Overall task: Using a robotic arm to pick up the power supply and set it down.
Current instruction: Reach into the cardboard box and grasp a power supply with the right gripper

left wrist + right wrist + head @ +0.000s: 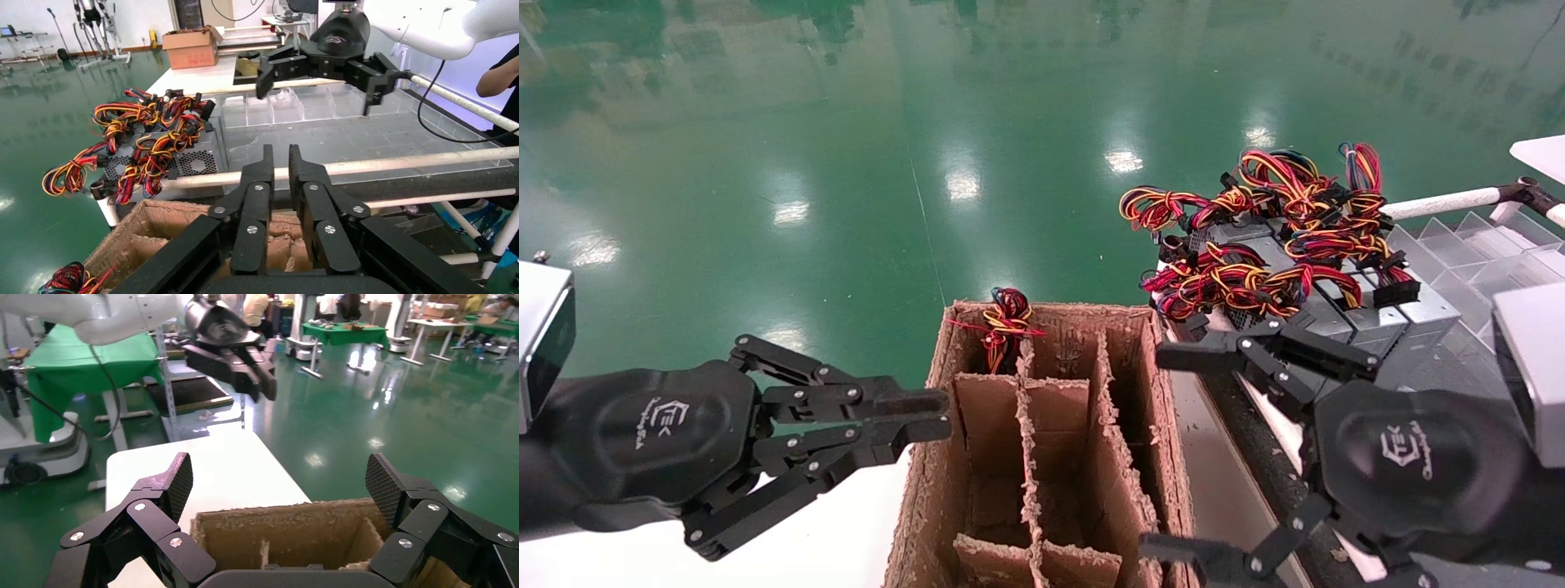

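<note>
Grey power supply (1369,314) boxes, wires tangled on top, sit on the right-hand rack beside the cardboard divider box (1042,457). Right gripper (1173,453) hovers near them, jaws spread wide, empty. Left gripper (932,416) hangs left of the box, jaws nearly closed, empty.

Bright, even overhead light fills the hall. The glossy green floor (846,163) beyond the left claw (923,416) mirrors ceiling lamps as white glare patches. Shadows are soft and faint. Inside the cardboard box (1042,457), between the two claws, the compartments fall dark. Both wrist views render their own claw fingers large and close at the frame edge.
</note>
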Available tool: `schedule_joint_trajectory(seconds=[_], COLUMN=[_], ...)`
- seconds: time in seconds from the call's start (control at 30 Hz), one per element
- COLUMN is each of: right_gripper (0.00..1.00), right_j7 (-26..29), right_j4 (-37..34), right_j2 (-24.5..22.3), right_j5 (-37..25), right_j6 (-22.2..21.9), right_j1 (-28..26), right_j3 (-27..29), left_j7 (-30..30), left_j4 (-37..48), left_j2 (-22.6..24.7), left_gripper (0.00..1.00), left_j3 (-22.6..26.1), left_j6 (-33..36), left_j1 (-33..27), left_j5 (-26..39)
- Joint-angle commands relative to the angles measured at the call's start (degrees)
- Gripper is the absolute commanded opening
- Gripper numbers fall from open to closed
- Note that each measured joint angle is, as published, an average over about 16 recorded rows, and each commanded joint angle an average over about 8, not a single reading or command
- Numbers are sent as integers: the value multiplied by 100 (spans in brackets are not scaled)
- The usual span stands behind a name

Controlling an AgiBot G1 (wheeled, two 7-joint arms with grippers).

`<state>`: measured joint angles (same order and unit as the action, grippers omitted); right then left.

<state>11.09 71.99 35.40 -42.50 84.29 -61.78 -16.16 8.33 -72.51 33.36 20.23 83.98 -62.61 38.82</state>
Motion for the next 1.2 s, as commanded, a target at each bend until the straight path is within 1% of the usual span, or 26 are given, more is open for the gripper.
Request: schedule_joint_trajectory(seconds=[0.03, 0.2, 0.43, 0.5, 0.6, 0.7, 0.83, 0.9, 0.97, 1.07, 1.2], right_gripper=[100, 100, 100, 100, 100, 100, 100, 100, 100, 100, 100], right_j7=[-6, 115, 434, 498, 550, 467, 463, 651, 993, 1653, 2390], right_j4=[-40, -237, -352, -350, -337, -297, -187, -159, -196, -388, -871], right_j2=[-2, 147, 598, 677, 747, 764, 950, 1111, 1302, 1623, 2161], right_j5=[3, -244, -1041, -1191, -1317, -1386, -1672, -1911, -2204, -2733, -3529], right_j6=[-30, -321, -1089, -1229, -1339, -1434, -1892, -2169, -2399, -2611, -2887], right_j1=[12, -112, -462, -512, -556, -548, -504, -561, -717, -1130, -1719], right_j3=[11, -101, -477, -552, -623, -617, -688, -810, -999, -1362, -1840], left_j7=[0, 0, -1, -1, -1, -1, -2, -2, -2, -2, -2], left_j4=[0, 1, 1, 2, 3, 3, 4, 4, 4, 4, 4], left_j2=[0, 0, 0, -1, -1, -1, -1, -1, -1, -1, -1], left_gripper=[100, 100, 100, 100, 100, 100, 100, 100, 100, 100, 100], left_j3=[0, 1, 1, 1, 1, 1, 2, 2, 2, 2, 3], left_j6=[0, 0, 0, 0, -1, -2, -2, -2, -2, -2, -2], left_j1=[0, 0, 0, 0, 0, 0, 0, 0, 0, 0, 0], left_j5=[0, 0, 0, 0, 0, 0, 0, 0, 0, 0, 0])
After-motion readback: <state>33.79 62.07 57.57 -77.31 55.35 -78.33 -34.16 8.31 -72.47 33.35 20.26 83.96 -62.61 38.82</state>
